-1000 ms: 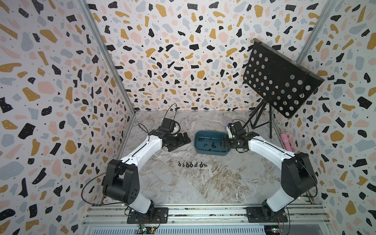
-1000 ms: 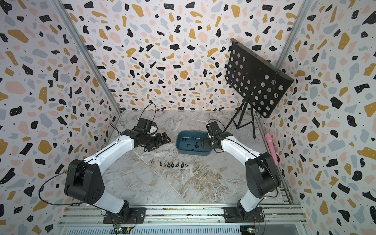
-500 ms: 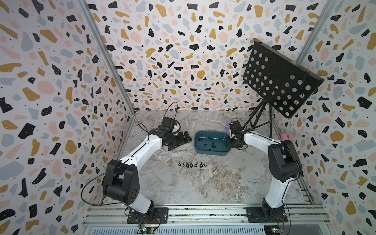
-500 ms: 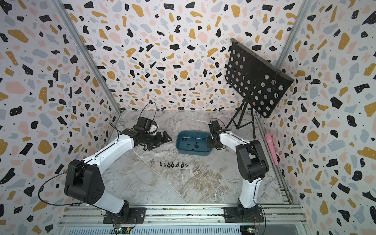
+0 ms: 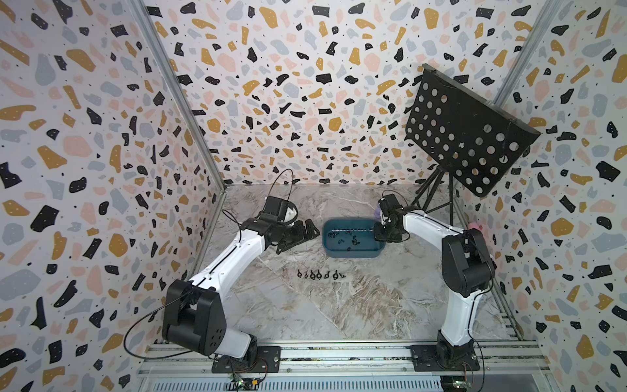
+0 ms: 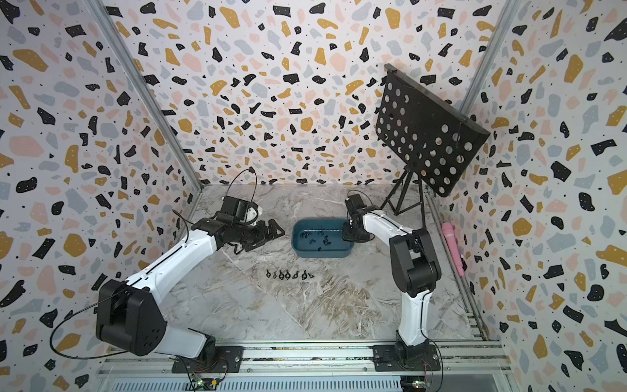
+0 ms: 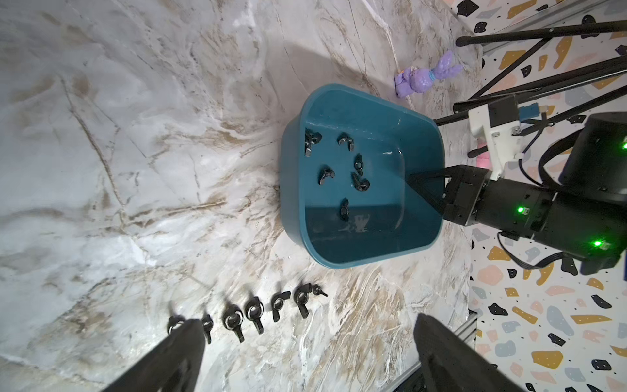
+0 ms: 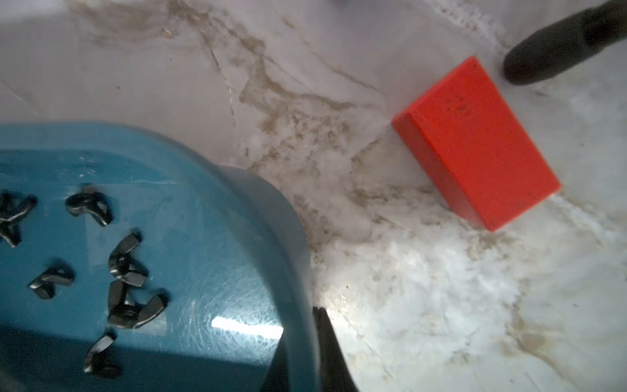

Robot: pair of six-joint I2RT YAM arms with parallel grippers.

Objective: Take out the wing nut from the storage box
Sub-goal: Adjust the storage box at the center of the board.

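Note:
The storage box [image 5: 353, 254] [image 6: 320, 254] is a dark teal tub on the marble table, with several black wing nuts [image 5: 354, 240] [image 7: 359, 181] [image 8: 127, 264] lying loose on its floor. My right gripper [image 5: 379, 234] [image 6: 347, 234] [image 7: 415, 185] [image 8: 300, 336] is shut on the box's right-hand wall [image 8: 237, 190], one finger inside and one outside. My left gripper [image 5: 307, 234] [image 6: 273, 234] [image 7: 305, 329] hangs open just left of the box, with nothing between its fingers.
A row of several wing nuts [image 5: 319, 274] [image 7: 254, 310] lies on the table in front of the box. A red block [image 8: 475, 142] sits to the right of the box and a purple bunny toy [image 7: 424, 76] behind it. A black music stand [image 5: 464, 135] fills the back right, with a pink object [image 6: 453, 247] along the right wall.
My right gripper has closed onto the box's right wall, and that arm's elbow has swung inward and back. The left arm has shifted slightly.

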